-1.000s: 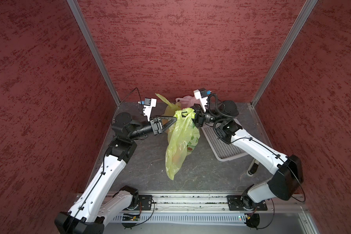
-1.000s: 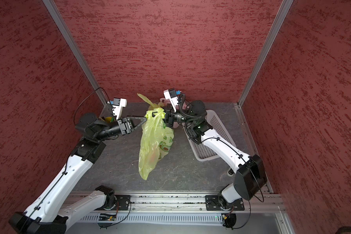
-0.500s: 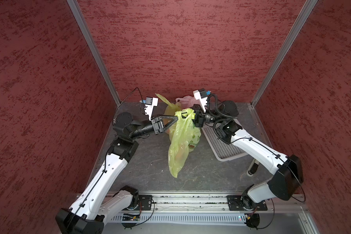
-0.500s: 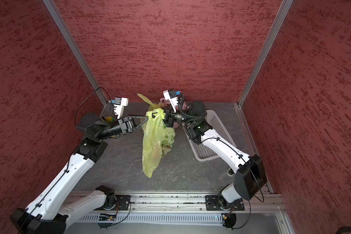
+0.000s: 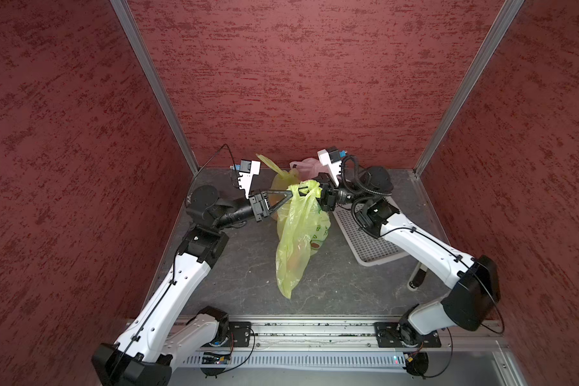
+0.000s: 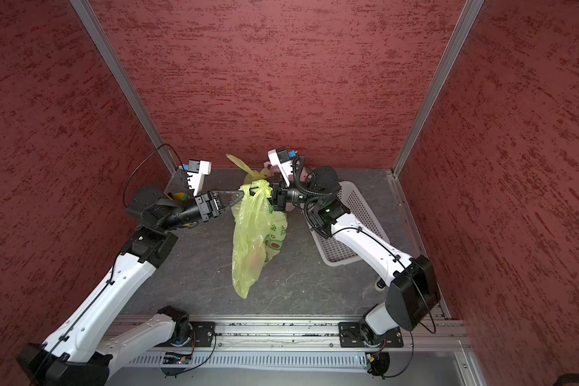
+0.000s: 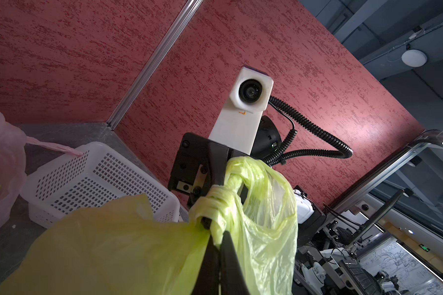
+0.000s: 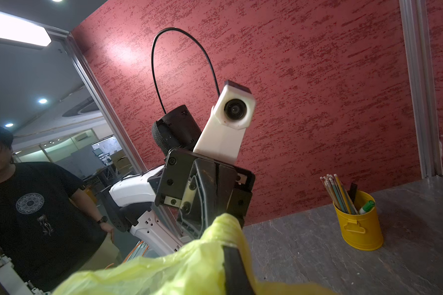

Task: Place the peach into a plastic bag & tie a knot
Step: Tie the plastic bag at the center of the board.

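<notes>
A yellow-green plastic bag hangs above the table between my two grippers. The peach shows only as a dim orange blur low inside it. My left gripper is shut on a twisted handle of the plastic bag. Facing it, my right gripper is shut on the bunched top of the plastic bag, its tip wrapped in plastic. The two grippers nearly touch.
A white perforated basket lies under the right arm. Another yellow bag and a pink bag sit by the back wall. A yellow pencil cup stands at the back left.
My left gripper has closed on the bag's handle. The bag has shifted slightly right. The right gripper has kept its hold.
</notes>
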You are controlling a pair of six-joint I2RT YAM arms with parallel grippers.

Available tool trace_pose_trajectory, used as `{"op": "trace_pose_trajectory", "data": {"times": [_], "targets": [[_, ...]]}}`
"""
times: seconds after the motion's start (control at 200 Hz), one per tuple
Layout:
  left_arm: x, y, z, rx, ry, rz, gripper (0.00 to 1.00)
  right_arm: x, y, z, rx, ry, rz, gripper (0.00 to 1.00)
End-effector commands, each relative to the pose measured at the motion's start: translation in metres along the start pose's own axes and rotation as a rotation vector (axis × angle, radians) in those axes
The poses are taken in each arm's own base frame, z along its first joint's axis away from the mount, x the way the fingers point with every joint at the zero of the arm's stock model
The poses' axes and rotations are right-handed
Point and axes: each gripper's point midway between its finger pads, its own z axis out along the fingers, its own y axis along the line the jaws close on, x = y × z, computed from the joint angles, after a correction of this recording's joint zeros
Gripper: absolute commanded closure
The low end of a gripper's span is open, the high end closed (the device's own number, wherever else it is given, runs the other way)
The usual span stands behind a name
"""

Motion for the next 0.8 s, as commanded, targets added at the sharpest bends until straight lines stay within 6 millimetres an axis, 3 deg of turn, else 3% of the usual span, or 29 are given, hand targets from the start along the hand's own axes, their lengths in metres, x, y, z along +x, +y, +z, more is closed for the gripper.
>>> {"op": "trace_pose_trajectory", "data": {"times": [0.0,0.12,0.336,0.476,0.551,0.731,0.796], "targets": [[-0.001,0.003,-0.001,-0.017,-0.010,0.033,1.00,0.007,0.004,0.003,-0.019,0.039,-0.017,1.00],[0.009,0.032,-0.009,-0.113,-0.019,0.030,1.00,0.033,-0.025,0.000,0.090,0.099,-0.003,1.00],[0.054,0.112,-0.030,-0.256,-0.010,-0.052,1.00,0.098,-0.090,-0.027,0.387,0.215,0.050,0.73],[0.069,0.135,-0.040,-0.277,-0.034,-0.089,1.00,0.128,-0.118,-0.055,0.589,0.266,0.074,0.65],[0.069,0.134,-0.041,-0.276,-0.038,-0.089,1.00,0.133,-0.127,-0.067,0.674,0.270,0.085,0.64],[0.068,0.131,-0.041,-0.277,-0.030,-0.084,1.00,0.097,-0.099,-0.079,0.728,0.198,0.041,0.60],[0.067,0.130,-0.042,-0.277,-0.032,-0.083,1.00,0.091,-0.084,-0.077,0.692,0.191,0.042,0.65]]}}
